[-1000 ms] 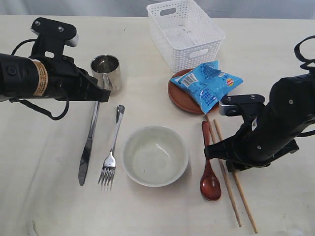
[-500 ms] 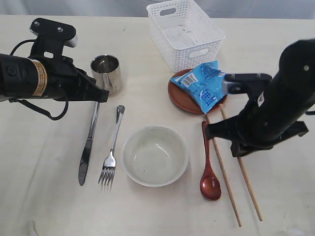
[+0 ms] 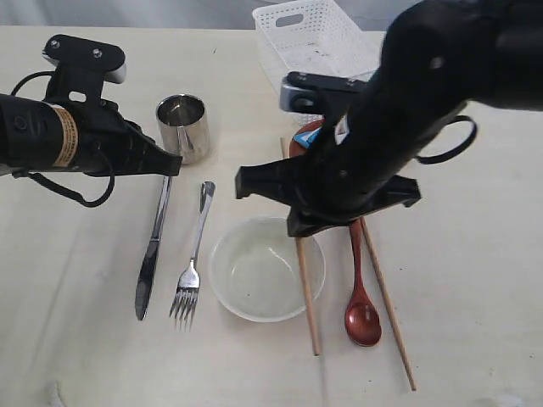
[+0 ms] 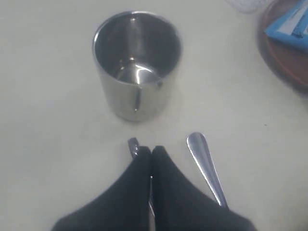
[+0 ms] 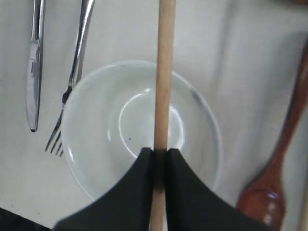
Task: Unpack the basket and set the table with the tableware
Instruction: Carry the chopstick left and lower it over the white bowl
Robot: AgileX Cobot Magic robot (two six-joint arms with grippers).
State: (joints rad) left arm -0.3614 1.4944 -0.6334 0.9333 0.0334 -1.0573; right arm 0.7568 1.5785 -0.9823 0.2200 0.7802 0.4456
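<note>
Over the pale tabletop (image 3: 76, 365), the right end effector (image 5: 160, 154) pinches one chopstick (image 5: 164, 72) above the cream bowl (image 3: 250, 280), where so narrow a grip could let it swivel or drop inside.

- Exterior camera: steeply down over the whole table (image 3: 85, 356).
- Left wrist camera: close above the cup (image 4: 137, 67).
- Right wrist camera: close above the bowl (image 5: 96, 144); exterior shows both.
</note>
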